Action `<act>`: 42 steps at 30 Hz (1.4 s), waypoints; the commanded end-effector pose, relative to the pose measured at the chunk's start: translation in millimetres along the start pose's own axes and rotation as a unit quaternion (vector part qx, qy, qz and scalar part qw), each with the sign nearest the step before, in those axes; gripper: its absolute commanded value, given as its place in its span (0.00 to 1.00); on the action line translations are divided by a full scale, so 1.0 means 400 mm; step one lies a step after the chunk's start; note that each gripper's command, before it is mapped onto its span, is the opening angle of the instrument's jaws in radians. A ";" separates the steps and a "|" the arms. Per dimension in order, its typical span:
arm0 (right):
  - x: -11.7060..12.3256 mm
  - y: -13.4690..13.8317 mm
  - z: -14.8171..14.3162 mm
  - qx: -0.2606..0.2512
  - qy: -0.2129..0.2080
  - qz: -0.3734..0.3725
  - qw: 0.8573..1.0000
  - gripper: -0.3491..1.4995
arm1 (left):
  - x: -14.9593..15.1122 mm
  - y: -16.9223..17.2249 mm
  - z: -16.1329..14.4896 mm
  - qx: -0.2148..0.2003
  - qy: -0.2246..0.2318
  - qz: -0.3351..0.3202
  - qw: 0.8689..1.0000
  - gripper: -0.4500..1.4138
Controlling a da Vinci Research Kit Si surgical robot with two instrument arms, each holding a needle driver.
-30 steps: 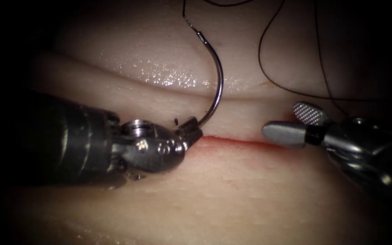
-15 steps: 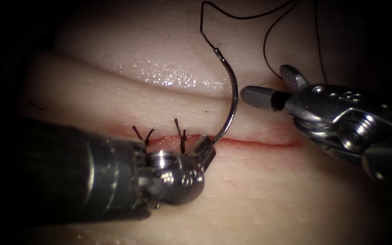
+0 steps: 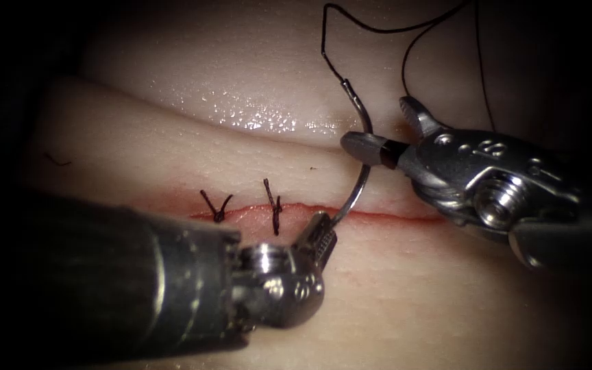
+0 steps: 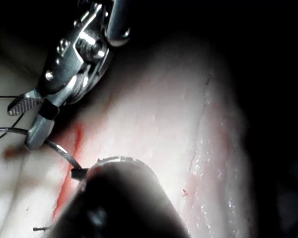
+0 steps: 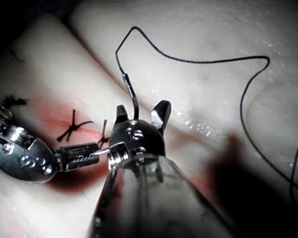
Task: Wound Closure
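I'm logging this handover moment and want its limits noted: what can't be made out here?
- Needle tip: hidden inside the left tool, endoscope view.
- Needle behind the right tool: its lower jaw covers that stretch; contact unclear.
- Thread: cut off by the top edge.
- Cut, right end: covered by the right tool.

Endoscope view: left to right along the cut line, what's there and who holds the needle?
First stitch → second stitch → left tool's jaws, shut on the needle near its tip → needle, above the tissue → right tool, open around the needle's upper curve → thread.
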 end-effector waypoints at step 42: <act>-0.0030 -0.0024 0.0017 0.049 0.001 0.018 0.999 0.00 | -0.0009 -0.0004 -0.0010 0.013 0.038 0.028 0.999 0.86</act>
